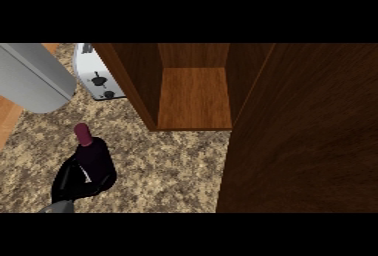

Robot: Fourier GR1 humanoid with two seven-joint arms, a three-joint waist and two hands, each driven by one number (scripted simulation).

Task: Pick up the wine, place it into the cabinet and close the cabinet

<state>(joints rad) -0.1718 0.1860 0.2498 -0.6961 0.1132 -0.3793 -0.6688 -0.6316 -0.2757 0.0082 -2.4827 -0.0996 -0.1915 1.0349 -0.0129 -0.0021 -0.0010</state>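
Left hand (74, 181) curled round wine (94, 155) (upright).

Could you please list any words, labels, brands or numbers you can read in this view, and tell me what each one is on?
None can be read.
Wine bottle: dark body and red cap, no label showing; the left hand curls round it.
Toaster: only dark knobs, no lettering legible.
Cabinet and its open door: plain wood, no markings.
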